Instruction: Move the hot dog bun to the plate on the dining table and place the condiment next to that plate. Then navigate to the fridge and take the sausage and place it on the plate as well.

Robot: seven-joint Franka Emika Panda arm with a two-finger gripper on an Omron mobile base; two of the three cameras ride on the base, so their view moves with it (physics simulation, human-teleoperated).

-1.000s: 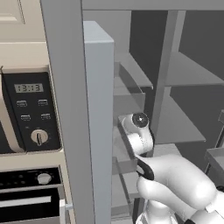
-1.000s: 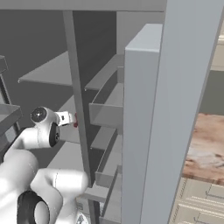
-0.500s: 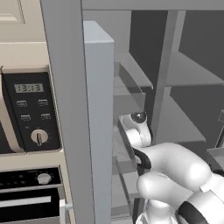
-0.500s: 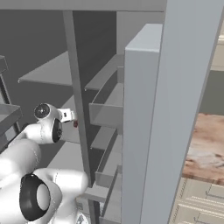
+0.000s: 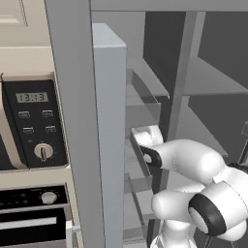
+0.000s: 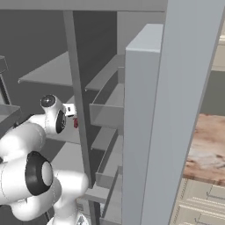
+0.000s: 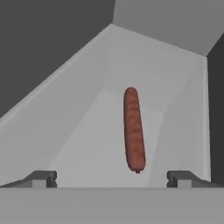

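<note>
Your gripper [image 7: 112, 178] is wide open and holds nothing. The sausage [image 7: 133, 130] lies straight ahead of it in a grey fridge bin [image 7: 83, 144], pointing away from you, lined up between the two fingertips. The sausage's far end is plain to see.

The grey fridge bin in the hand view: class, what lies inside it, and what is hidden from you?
One sausage lies lengthwise on the floor of the bin, ahead of the open gripper. The bin's near end is cut off at the view's bottom edge.
</note>
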